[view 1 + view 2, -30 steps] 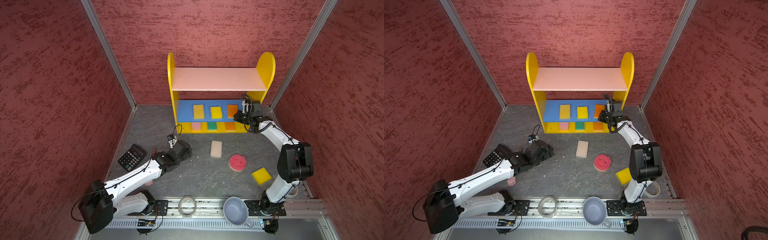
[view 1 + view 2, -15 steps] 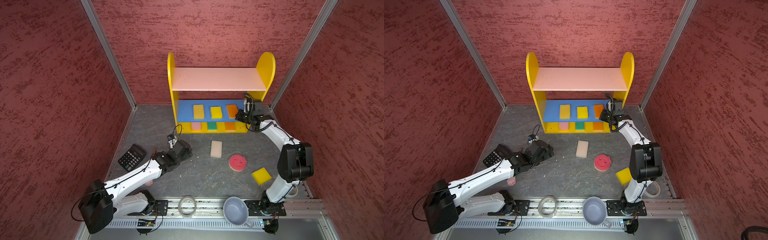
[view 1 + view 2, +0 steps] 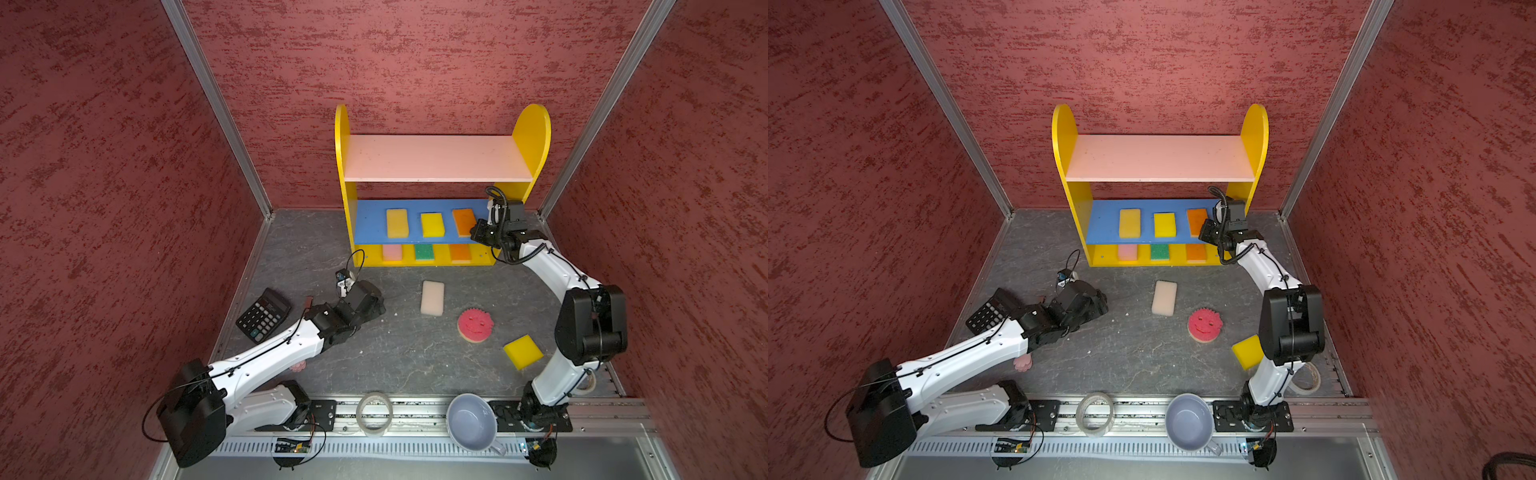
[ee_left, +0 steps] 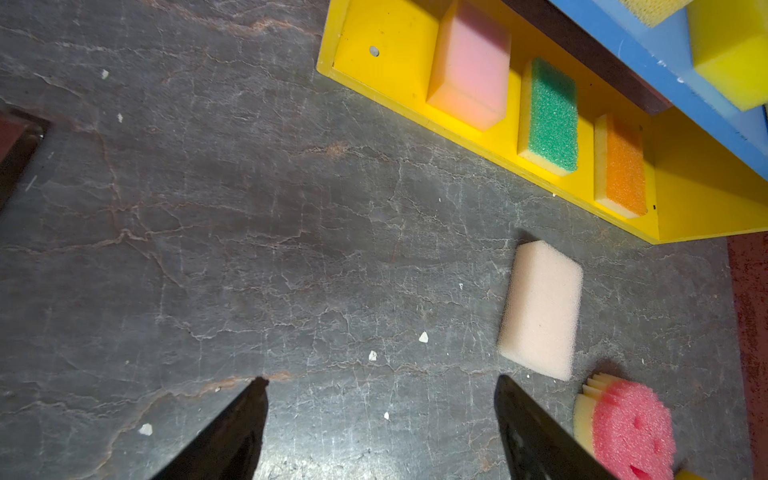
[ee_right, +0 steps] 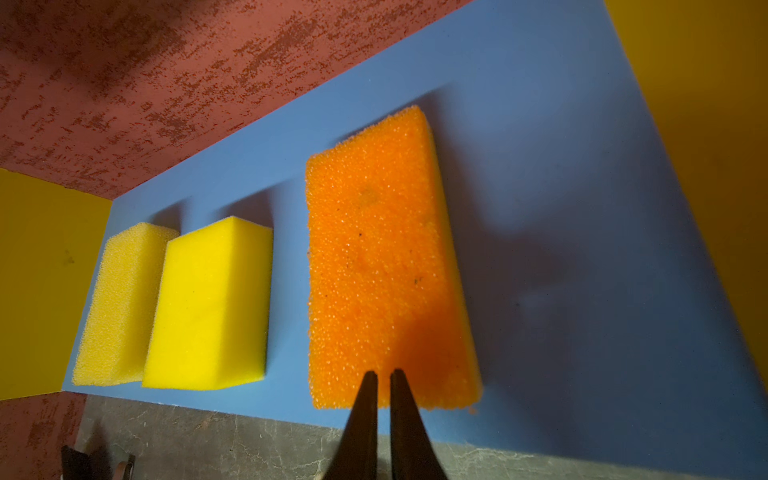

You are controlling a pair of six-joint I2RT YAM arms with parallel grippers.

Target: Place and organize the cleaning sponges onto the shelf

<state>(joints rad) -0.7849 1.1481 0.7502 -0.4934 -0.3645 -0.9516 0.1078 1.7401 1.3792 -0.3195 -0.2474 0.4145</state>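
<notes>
The shelf [image 3: 436, 158] stands at the back wall. On its blue middle board lie two yellow sponges [image 3: 397, 223] [image 3: 432, 224] and an orange sponge [image 3: 463, 221]. The yellow base holds a pink sponge [image 3: 392, 252], a green one [image 3: 424, 252] and an orange one [image 3: 460, 252]. A white sponge [image 3: 432, 297], a round red smiley sponge [image 3: 475, 325] and a yellow sponge [image 3: 523, 351] lie on the floor. My right gripper [image 5: 383, 372] is shut and empty, its tips at the near end of the orange sponge [image 5: 374, 257] on the blue board. My left gripper [image 4: 380, 380] hangs open over bare floor, left of the white sponge [image 4: 540, 307].
A black calculator [image 3: 263, 314] lies by the left wall, and a pink paw-shaped stick [image 3: 1022, 362] shows under the left arm. A tape roll [image 3: 374, 413] and a grey-blue cup [image 3: 471, 422] sit on the front rail. Another tape roll [image 3: 1308, 378] lies behind the right arm's base.
The right gripper has shifted slightly at the right end of the blue board. The orange sponge on the blue board has turned slightly. The left arm and the other sponges have not moved.
</notes>
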